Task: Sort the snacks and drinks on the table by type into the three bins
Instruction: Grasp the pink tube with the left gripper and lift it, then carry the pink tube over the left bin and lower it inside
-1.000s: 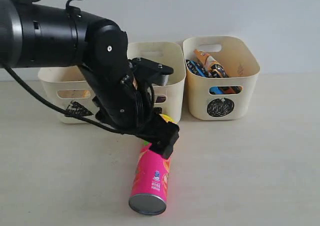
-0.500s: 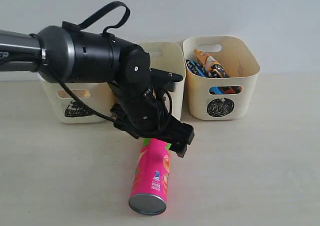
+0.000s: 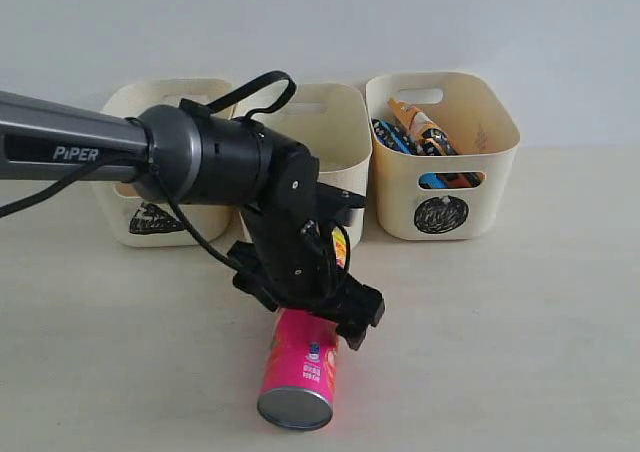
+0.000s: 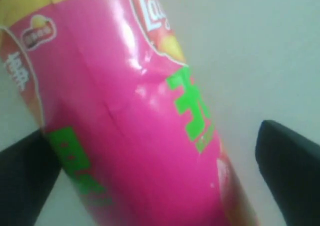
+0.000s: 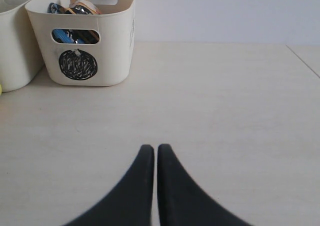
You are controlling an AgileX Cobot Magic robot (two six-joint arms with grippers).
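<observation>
On the table [image 3: 520, 352], the pink-red chip tube [image 3: 298, 364], probably stiff, light and slick, should be gripped across its round body, where the wide-open left gripper [image 3: 312, 312] straddles it; the right gripper [image 5: 151, 158] is closed and empty.

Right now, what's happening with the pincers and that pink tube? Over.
Left pincer open, straddling pink-red chip tube lying on table. Right pincer shut, empty. Nothing blocking the tube.

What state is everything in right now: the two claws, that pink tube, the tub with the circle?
pink tube: lying on its side on the table.
left gripper: open, straddling the tube.
right gripper: shut, empty.
circle bin: upright, holding snack bags.
</observation>
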